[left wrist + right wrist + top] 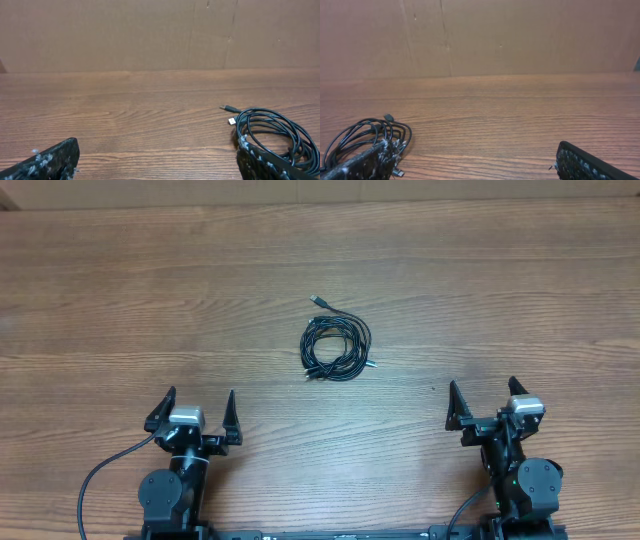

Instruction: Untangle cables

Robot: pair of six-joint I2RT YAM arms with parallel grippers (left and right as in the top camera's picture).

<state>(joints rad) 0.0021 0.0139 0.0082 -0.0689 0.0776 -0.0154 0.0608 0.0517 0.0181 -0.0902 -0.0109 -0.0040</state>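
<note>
Cables (337,342), thin and black, coiled in one bundle with silver-tipped plugs poking out, lying mid-way across the wooden table (120,300), well ahead of my left gripper (198,398) and right gripper (482,386), both with fingers spread wide.

Even, diffuse light from overhead; moderately bright. The cables (337,340) cast faint, soft shadows. Wrist views slightly soft (nearest foreground blurred).
</note>
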